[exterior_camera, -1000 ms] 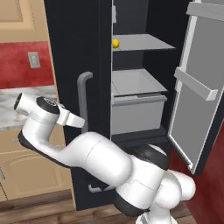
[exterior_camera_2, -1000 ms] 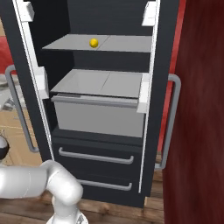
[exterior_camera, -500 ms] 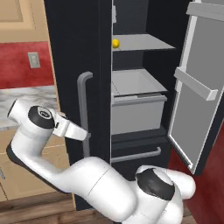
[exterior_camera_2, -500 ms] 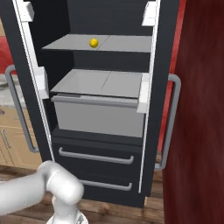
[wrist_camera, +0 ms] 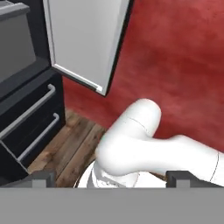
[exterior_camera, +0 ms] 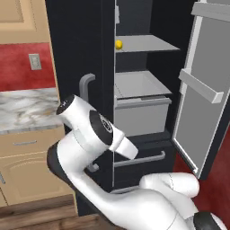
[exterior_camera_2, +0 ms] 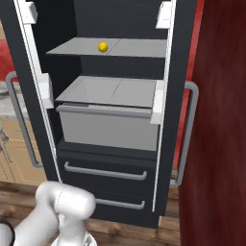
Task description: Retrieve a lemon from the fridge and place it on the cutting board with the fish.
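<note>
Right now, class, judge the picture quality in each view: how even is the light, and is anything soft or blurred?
Left base view: flat, even light; the lemon is bright on its shelf, edges slightly soft. Right base view: the fridge is dark inside above the shelf, with no glare on the grey drawer. Hand view: the red wall looks mottled; no sharp shadows.

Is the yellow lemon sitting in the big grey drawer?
No, the lemon sits on the shelf above the grey drawer.

No readable text, label or number appears anywhere, as far as these coarse renders allow.
</note>
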Tool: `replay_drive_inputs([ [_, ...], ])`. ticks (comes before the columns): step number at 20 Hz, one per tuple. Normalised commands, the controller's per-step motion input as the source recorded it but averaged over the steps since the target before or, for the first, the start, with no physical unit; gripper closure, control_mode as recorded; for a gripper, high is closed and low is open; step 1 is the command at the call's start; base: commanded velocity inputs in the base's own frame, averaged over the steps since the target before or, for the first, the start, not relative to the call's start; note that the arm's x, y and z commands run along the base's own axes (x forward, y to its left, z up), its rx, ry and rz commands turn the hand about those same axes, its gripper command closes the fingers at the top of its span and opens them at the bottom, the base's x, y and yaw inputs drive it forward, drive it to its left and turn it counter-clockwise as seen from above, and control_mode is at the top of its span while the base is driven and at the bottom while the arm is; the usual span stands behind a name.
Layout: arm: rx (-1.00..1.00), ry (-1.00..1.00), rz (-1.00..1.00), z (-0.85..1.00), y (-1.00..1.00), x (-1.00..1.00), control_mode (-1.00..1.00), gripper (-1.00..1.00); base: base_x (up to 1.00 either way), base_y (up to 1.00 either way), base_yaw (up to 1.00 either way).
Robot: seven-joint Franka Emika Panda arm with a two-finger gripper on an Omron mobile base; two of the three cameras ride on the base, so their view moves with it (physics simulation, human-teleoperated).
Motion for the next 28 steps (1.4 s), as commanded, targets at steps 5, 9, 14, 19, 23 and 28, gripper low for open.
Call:
replay_drive_inputs([
  [5,0.61,-0.13,0.35,0.22,-0.95,-0.47,-1.00,-1.00,0.00,0.00,0.00],
  [9,0.43,-0.12,0.42,0.00,-0.73,0.21,-1.00,-1.00,0.00,0.00,0.00],
  [14,0.36,0.00,0.25,-0.13,-0.44,0.52,-1.00,-1.00,0.00,0.00,0.00],
  [19,0.23,0.00,0.09,-0.14,-0.01,0.94,-1.00,-1.00,0.00,0.00,0.00],
  [23,0.15,-0.01,0.01,-0.44,0.00,0.75,-1.00,-1.00,0.00,0.00,0.00],
  [28,0.05,-0.01,0.01,-0.23,0.06,0.42,-1.00,-1.00,0.00,0.00,0.00],
])
